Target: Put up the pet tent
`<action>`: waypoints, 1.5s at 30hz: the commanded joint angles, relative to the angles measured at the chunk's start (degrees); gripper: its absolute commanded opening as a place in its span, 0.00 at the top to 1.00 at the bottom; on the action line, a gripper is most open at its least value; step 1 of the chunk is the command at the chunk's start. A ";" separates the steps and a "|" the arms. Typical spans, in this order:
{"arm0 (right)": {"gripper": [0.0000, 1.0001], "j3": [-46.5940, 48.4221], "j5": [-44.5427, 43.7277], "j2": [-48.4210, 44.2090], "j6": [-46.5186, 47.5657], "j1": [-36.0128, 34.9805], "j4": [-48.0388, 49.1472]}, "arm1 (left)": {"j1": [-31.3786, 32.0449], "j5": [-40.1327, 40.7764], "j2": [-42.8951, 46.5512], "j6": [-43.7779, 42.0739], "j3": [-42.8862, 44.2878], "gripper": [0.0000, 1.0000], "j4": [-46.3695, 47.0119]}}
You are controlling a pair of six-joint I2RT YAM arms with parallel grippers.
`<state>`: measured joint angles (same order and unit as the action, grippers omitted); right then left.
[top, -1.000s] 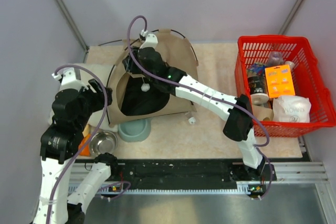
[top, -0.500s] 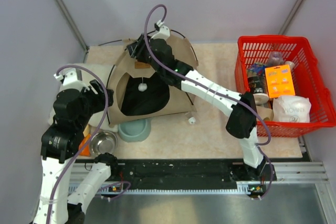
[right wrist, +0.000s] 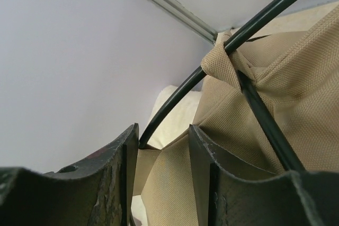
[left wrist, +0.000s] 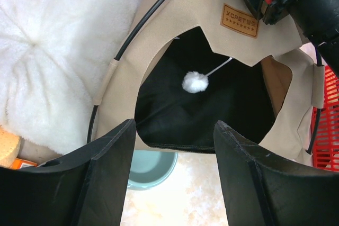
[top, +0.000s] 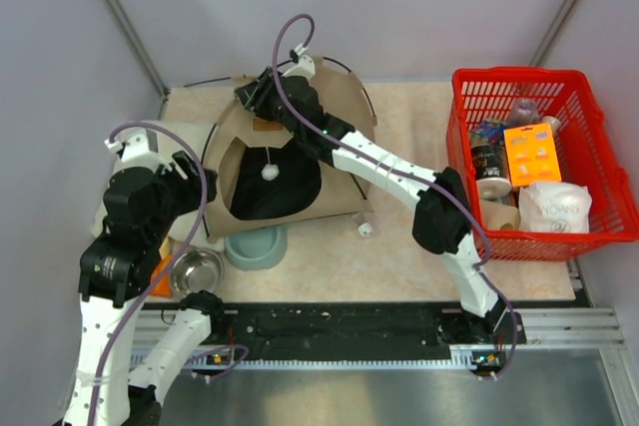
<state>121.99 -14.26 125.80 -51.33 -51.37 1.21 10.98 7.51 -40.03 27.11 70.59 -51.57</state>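
Observation:
The pet tent [top: 339,117] is tan fabric with black poles and stands at the back of the table, its dark doorway facing me. A white ball [top: 268,173] hangs in the doorway under the brown label [left wrist: 239,18]. My right gripper [top: 250,97] is at the tent's top left corner. In the right wrist view its fingers [right wrist: 164,128] are closing on a fold of tan fabric beside a black pole [right wrist: 254,25]. My left gripper [left wrist: 175,125] is open and empty, high in front of the doorway [left wrist: 201,115], to the tent's left in the top view [top: 195,182].
A cream plush pillow [top: 185,137] lies left of the tent. A light blue bowl [top: 255,244] and a steel bowl [top: 196,271] sit in front of it, with an orange item [top: 160,276] beside. A red basket [top: 519,74] of goods stands at the right. A small white ball [top: 365,228] lies on the table.
My right gripper has shifted a little at the tent's top corner. The doorway is still uncovered and the ball hangs free. The left arm has hardly moved.

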 commanded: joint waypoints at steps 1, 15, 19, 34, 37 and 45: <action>0.58 3.42 2.48 0.85 -1.58 0.66 4.49 | -0.08 0.31 -0.40 0.13 -0.10 0.34 0.33; 0.67 8.26 7.14 5.77 -4.91 1.54 9.16 | -0.08 1.28 0.74 -0.31 1.13 0.34 -1.51; 0.73 8.08 8.98 6.56 -7.90 1.89 10.03 | -0.08 1.46 0.83 -0.39 1.48 0.34 -1.78; 1.00 2.38 17.50 -2.74 -9.32 4.44 13.73 | -0.08 1.99 1.62 -2.06 5.87 0.34 -2.22; 1.00 -0.87 21.19 -6.96 -8.26 5.76 14.61 | -0.08 1.28 1.62 -2.94 8.16 0.34 -1.43; 1.00 -4.75 34.01 -14.70 -6.58 11.20 14.35 | -0.08 -0.21 0.48 -4.09 12.99 0.34 0.50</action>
<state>115.87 10.66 118.21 -60.55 -43.44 10.24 10.98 8.36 -39.11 24.34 81.01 -54.28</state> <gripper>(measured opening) 0.032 0.663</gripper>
